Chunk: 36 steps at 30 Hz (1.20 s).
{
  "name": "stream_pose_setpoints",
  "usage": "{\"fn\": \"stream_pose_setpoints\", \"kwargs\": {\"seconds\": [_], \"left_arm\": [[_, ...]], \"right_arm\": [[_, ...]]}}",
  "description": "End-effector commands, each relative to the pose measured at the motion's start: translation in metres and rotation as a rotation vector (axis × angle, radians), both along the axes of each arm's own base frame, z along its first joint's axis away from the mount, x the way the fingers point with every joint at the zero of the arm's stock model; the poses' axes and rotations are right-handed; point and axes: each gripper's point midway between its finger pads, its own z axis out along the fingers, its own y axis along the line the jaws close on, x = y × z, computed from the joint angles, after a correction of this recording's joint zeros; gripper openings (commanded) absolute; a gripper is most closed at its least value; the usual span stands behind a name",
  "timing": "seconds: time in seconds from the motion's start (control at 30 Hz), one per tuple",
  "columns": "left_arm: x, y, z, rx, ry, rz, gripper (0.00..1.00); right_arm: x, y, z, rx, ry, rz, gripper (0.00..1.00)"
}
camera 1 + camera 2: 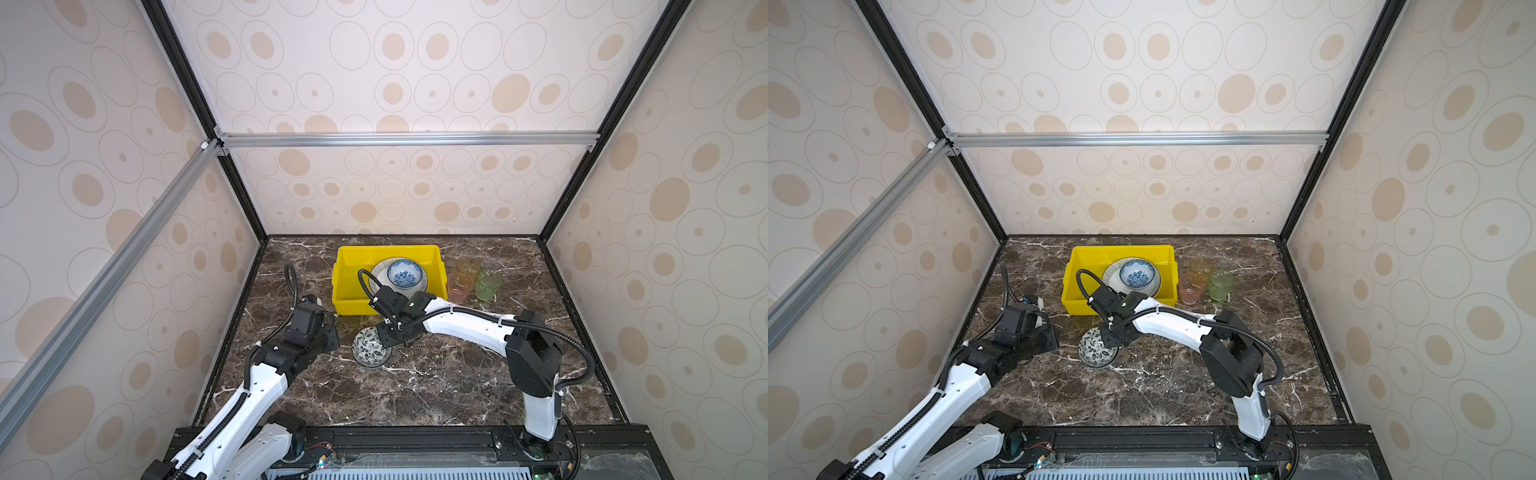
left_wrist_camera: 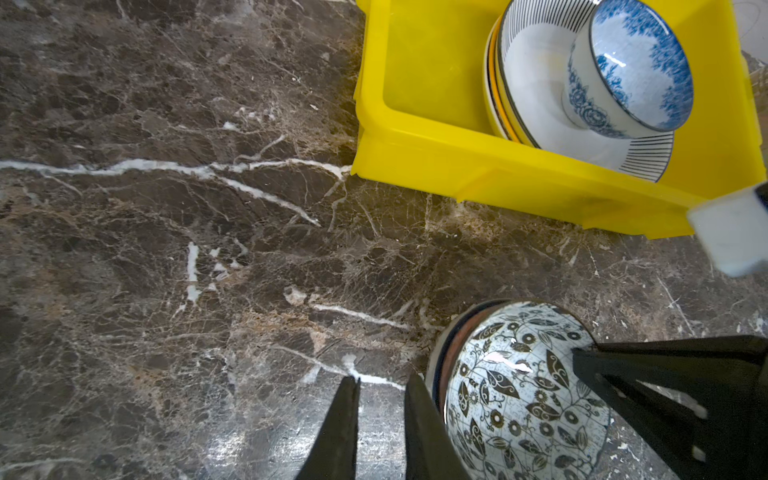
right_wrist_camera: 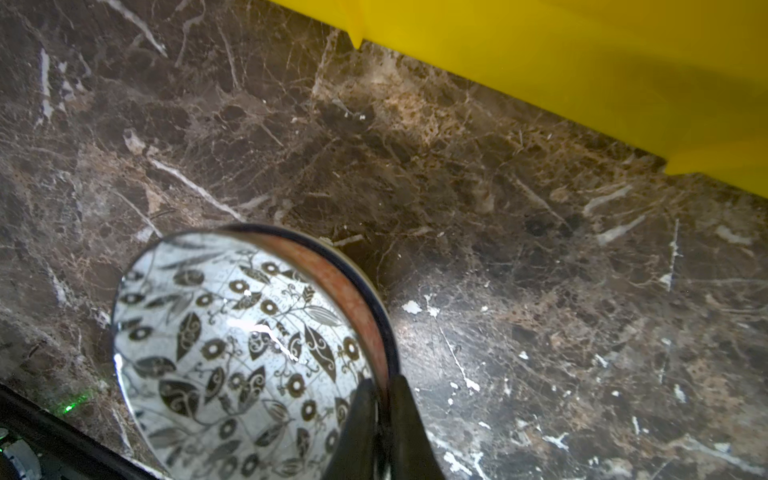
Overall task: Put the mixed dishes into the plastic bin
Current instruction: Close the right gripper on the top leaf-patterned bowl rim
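The right gripper (image 3: 382, 380) has its jaws clamped on the rim of the partly cut-off black-and-white bowl (image 3: 232, 345), while the left gripper (image 2: 382, 378), jaws slightly parted, seems empty.

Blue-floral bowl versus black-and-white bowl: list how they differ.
The blue-floral bowl sits in the yellow bin on a striped plate; the black-and-white bowl is outside, on the table. Nothing grips the blue-floral bowl; the right gripper pinches the black-and-white bowl's rim. Both are small round patterned bowls.
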Motion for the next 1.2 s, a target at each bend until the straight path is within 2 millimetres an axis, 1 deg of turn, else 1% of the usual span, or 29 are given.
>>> {"fn": "stream_pose_setpoints", "kwargs": {"seconds": [0.0,0.17,0.33,0.47,0.63,0.73,0.93,1.17], "left_arm": [[0.002,0.002,0.001,0.003,-0.010,0.003,0.21],[0.003,0.002,0.003,-0.002,-0.013,0.004,0.21],[0.004,0.002,0.005,-0.002,-0.015,0.004,0.21],[0.004,0.004,0.006,0.008,-0.013,0.008,0.21],[0.007,0.005,0.015,0.018,-0.028,0.010,0.22],[0.008,0.005,0.021,0.008,-0.043,0.012,0.22],[0.006,0.006,0.023,0.007,-0.043,0.017,0.22],[0.010,0.006,0.033,0.003,-0.063,0.021,0.22]], "right_arm": [[-0.001,0.000,-0.004,-0.031,-0.001,-0.005,0.06],[-0.001,0.001,-0.003,-0.030,-0.003,0.002,0.00],[-0.003,0.003,0.001,-0.021,-0.003,0.014,0.00],[-0.007,0.010,0.006,0.014,0.012,0.036,0.00],[-0.008,0.015,0.013,0.040,0.017,0.052,0.00],[-0.007,0.015,0.020,0.043,0.005,0.058,0.00],[-0.006,0.014,0.035,0.065,-0.026,0.072,0.00],[-0.005,0.013,0.055,0.091,-0.057,0.082,0.00]]}}
